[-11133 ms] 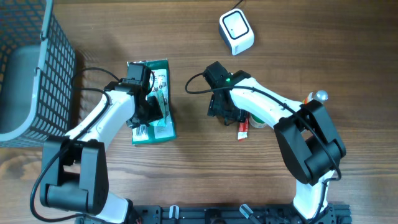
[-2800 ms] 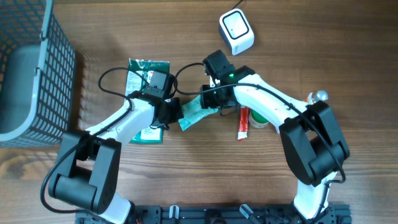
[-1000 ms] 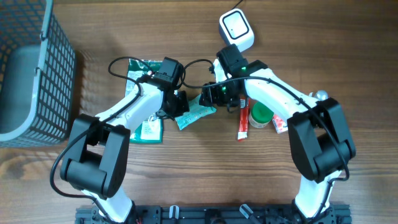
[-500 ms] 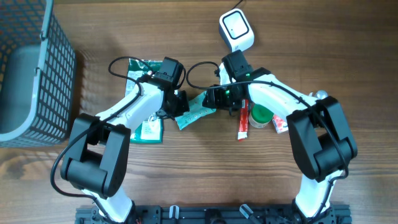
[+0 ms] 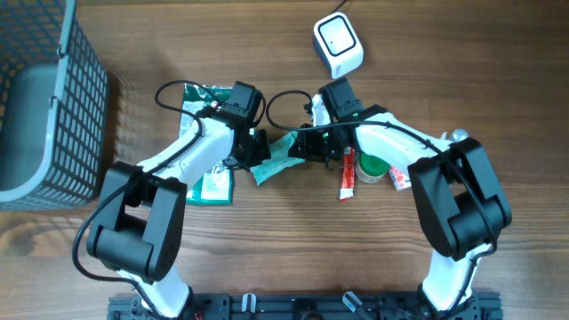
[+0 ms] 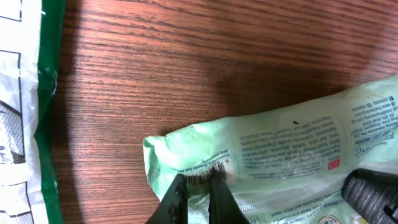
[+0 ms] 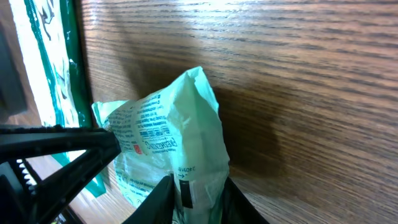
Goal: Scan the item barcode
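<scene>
You are at a shop-checkout setup laid out on a tabletop: the wood-grain table carries a grey wire basket, a white scanner on a cable, and packaged goods, among them a pale green packet, a dark green pack and a red tube.

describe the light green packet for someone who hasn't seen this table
On the wooden table, look between the two arms' tips. The pale mint-green packet has small print and is pinched by the left gripper at one end, the right gripper at the other. The darker green pouch beside it lies ungripped.
</scene>
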`<state>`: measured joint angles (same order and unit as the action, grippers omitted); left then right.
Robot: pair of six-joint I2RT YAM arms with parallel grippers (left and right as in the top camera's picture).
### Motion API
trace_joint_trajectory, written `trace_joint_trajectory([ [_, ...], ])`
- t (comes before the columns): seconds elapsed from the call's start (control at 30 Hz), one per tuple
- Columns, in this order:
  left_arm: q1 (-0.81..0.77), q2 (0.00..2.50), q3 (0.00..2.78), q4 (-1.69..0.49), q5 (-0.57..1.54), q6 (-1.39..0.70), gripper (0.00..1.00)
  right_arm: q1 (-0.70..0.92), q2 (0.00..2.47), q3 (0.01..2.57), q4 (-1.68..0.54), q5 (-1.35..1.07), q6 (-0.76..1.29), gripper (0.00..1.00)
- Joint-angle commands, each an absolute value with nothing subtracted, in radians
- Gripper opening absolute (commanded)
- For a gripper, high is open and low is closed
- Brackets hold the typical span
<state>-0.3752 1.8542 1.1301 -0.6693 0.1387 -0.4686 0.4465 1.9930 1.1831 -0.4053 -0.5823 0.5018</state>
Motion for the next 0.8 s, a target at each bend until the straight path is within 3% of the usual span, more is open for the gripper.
trace_joint_trajectory([
  [0.0, -0.384, 1.901, 1.125, -0.662, 0.091, -0.456, 0.04, 0.445, 1.973, 1.172, -0.404, -0.6, 0.497, 0.09],
  [0.1, -0.384, 1.901, 1.125, -0.662, 0.091, -0.456, 0.04, 0.445, 1.973, 1.172, -0.404, -0.6, 0.497, 0.04],
  [0.53, -0.383, 1.901, 1.125, -0.651, 0.063, -0.456, 0.04, 0.445, 1.973, 1.172, -0.419, -0.576, 0.496, 0.04],
  [0.77, -0.313, 1.842, 1.182, -0.672, -0.009, -0.453, 0.04, 0.445, 1.973, 1.172, -0.404, -0.691, 0.367, 0.04],
])
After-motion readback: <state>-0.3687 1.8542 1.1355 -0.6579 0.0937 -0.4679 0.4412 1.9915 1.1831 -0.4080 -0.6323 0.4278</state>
